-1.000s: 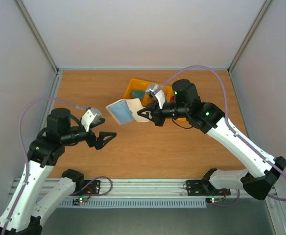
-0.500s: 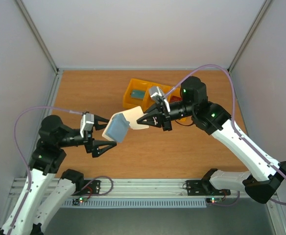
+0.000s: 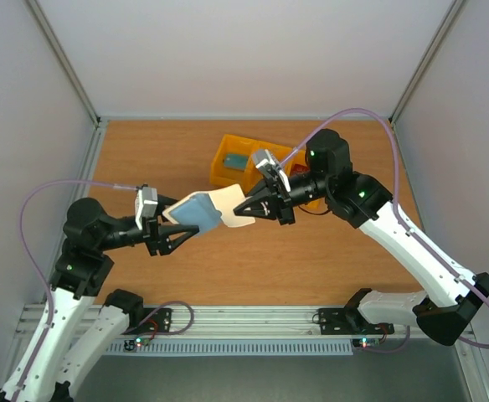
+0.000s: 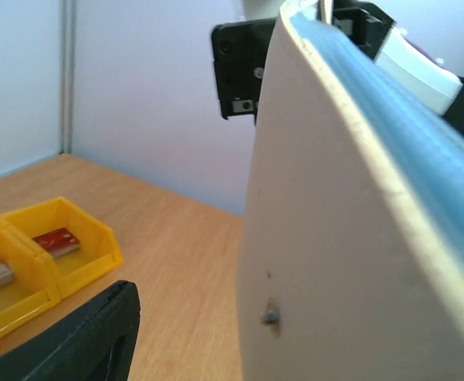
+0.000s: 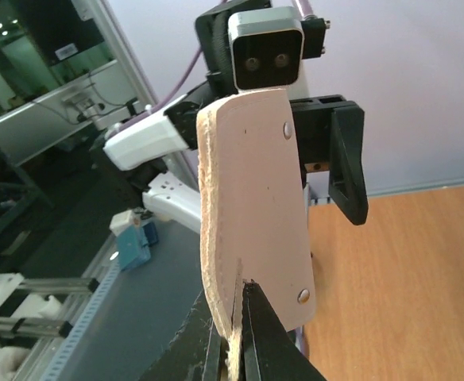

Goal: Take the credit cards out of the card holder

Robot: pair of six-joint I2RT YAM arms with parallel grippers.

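The card holder (image 3: 211, 208) is hanging in the air over the middle of the tabletop (image 3: 144, 159). Its long side is running across from one arm to the other, and its blue inside is facing up. The right gripper (image 3: 248, 208) is pinching the cream end tight. The left gripper (image 3: 180, 220) is nearest the blue end, with its fingers spread on both sides of it. One finger is showing a gap, so it is not squeezing yet. Some credit cards (image 4: 57, 240) are lying in the yellow tray (image 4: 81, 274) behind.
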